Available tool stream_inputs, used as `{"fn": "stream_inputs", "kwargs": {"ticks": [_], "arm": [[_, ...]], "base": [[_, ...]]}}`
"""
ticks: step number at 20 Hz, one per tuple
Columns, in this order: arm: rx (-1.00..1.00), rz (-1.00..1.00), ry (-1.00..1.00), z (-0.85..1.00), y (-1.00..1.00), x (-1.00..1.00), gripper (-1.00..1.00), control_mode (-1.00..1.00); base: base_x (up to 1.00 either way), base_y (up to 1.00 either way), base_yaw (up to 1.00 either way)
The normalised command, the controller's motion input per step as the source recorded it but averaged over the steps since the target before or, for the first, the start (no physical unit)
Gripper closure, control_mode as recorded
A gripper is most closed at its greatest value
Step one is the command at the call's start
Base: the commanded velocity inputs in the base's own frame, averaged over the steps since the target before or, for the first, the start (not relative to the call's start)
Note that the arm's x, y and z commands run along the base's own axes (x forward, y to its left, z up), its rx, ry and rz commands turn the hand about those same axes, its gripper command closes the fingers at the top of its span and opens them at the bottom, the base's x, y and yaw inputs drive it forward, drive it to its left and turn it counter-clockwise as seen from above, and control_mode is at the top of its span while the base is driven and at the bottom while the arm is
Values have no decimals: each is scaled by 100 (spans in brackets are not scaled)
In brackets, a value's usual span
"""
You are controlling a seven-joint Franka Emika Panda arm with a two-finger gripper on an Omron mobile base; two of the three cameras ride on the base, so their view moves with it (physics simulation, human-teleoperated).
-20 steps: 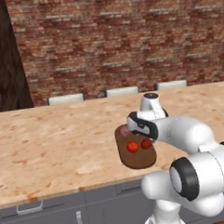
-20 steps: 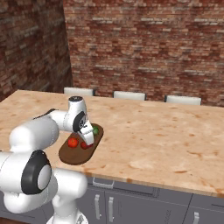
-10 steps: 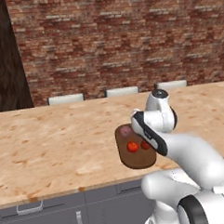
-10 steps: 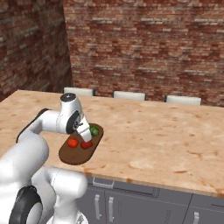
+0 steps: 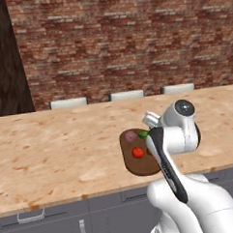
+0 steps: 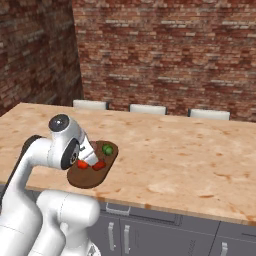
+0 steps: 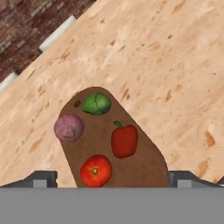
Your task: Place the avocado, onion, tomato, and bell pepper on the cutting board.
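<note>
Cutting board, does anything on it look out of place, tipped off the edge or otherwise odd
Nothing stands out. The avocado, onion, tomato and bell pepper all sit within the cutting board, apart from one another, none hanging over its edge. The counter around it shows no spill.

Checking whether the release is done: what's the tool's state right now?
Tool: open and holding nothing; all four vegetables lie on the cutting board below.
</note>
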Motion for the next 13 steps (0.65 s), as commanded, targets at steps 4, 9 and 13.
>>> {"fn": "stream_inputs", "kwargs": {"ticks": [4,9,13], "arm": [[-2,0,-29,52,0,-56,-100,-100],[-5,0,-32,56,1,-56,-100,-100],[-6,0,-31,52,2,-54,-100,-100]], "base": [[0,0,0],[0,0,0],[0,0,0]]}}
